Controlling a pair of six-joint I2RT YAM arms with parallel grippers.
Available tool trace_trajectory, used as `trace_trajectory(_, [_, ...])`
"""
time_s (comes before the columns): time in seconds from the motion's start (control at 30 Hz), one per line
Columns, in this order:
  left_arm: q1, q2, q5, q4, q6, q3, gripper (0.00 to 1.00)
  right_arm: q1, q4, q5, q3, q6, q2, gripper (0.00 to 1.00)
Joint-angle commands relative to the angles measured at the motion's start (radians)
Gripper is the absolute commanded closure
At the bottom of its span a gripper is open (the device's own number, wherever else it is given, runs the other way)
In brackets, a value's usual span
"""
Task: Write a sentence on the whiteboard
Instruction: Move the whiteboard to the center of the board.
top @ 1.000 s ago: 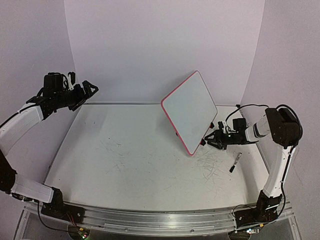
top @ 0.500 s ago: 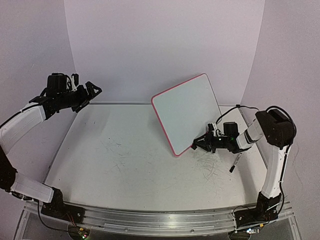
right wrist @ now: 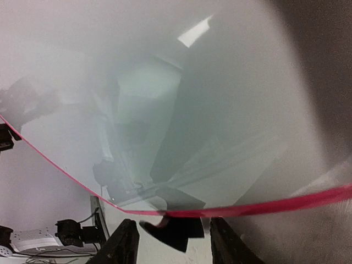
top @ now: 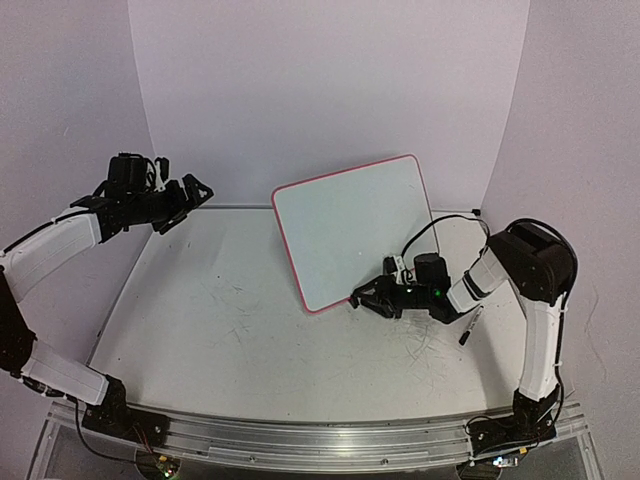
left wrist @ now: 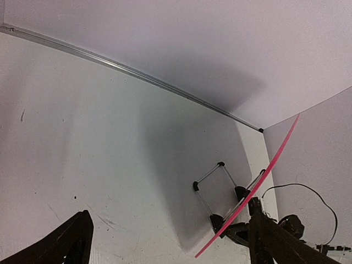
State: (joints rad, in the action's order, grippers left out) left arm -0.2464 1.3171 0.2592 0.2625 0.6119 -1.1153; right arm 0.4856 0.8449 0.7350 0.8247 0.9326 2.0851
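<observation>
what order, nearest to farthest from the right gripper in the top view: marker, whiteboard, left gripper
1. whiteboard, lower edge right at the right gripper
2. marker, lying further to the right
3. left gripper, raised at the far left

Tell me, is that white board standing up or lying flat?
Standing, but tilted: the whiteboard leans back on a wire stand behind it, its lower edge down at the table.
</observation>
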Motion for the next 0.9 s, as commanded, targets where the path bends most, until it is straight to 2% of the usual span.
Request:
trace_trajectory(0.0, [-0.014, 0.016, -0.018, -0.028, 0.005, 0.000, 0.01, 0.025, -0.334, -0.084, -0.004, -0.236, -0.197, 0.49])
trace_trajectory(0.1, [-0.022, 0.022, -0.028, -0.029, 0.002, -0.003, 0.01, 0.024, -0.621, -0.251, 0.019, -0.433, -0.311, 0.45])
trace_trajectory(0.2, [-0.030, 0.033, -0.031, -0.032, 0.000, -0.006, 0.01, 0.025, -0.891, -0.480, 0.096, -0.594, -0.394, 0.43])
trace_trajectory(0.33, [-0.044, 0.048, -0.028, -0.038, -0.003, -0.011, 0.01, 0.025, -1.110, -0.812, 0.212, -0.765, -0.412, 0.40])
trace_trajectory(0.43, [-0.061, 0.059, -0.027, -0.045, -0.007, -0.020, 0.01, 0.022, -1.183, -0.990, 0.287, -0.917, -0.347, 0.41])
trace_trajectory(0.5, [-0.070, 0.058, -0.035, -0.049, -0.008, -0.024, 0.01, 0.017, -1.179, -1.000, 0.324, -1.028, -0.295, 0.43])
trace_trajectory(0.6, [-0.076, 0.046, -0.028, -0.054, -0.014, -0.027, 0.01, 0.010, -1.125, -0.934, 0.339, -1.119, -0.238, 0.45])
trace_trajectory(0.87, [-0.075, -0.028, -0.015, -0.054, -0.020, 0.013, 0.01, -0.047, -1.005, -0.746, 0.361, -1.140, -0.162, 0.52])
